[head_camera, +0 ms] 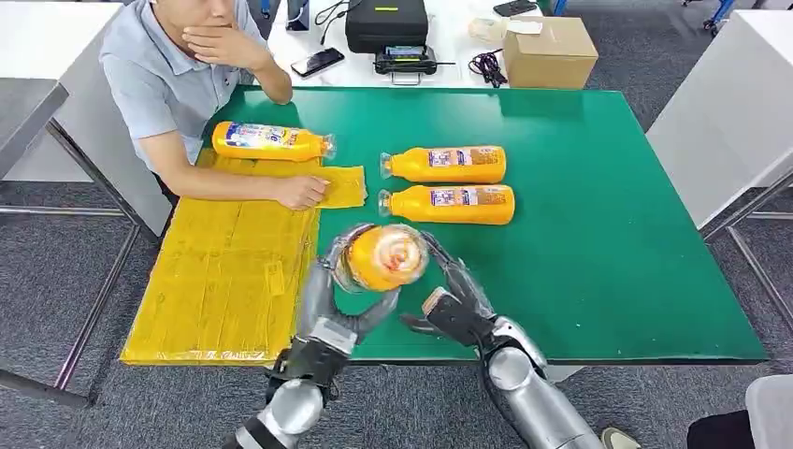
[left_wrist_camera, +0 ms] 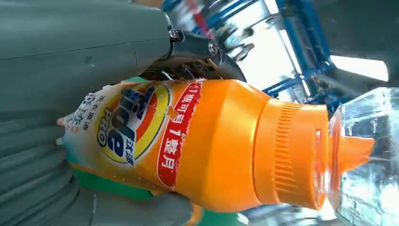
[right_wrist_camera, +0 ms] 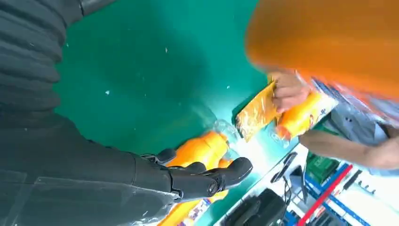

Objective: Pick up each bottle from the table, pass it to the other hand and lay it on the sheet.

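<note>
A: What's the room like?
B: Grey carpet floor [head_camera: 56, 271], white tables around a green surface [head_camera: 598, 206]. A yellow sheet [head_camera: 224, 281] covers its left edge, where a person [head_camera: 178, 75] sits with a hand on it.

A: And the bottles?
B: One orange detergent bottle [head_camera: 271, 140] lies on the sheet, two bottles [head_camera: 449, 184] lie side by side mid-surface. The left hand [head_camera: 337, 281] grips a fourth bottle [head_camera: 383, 257] above the near edge; the right hand [head_camera: 454, 304] is just beside it, fingers spread, holding nothing
</note>
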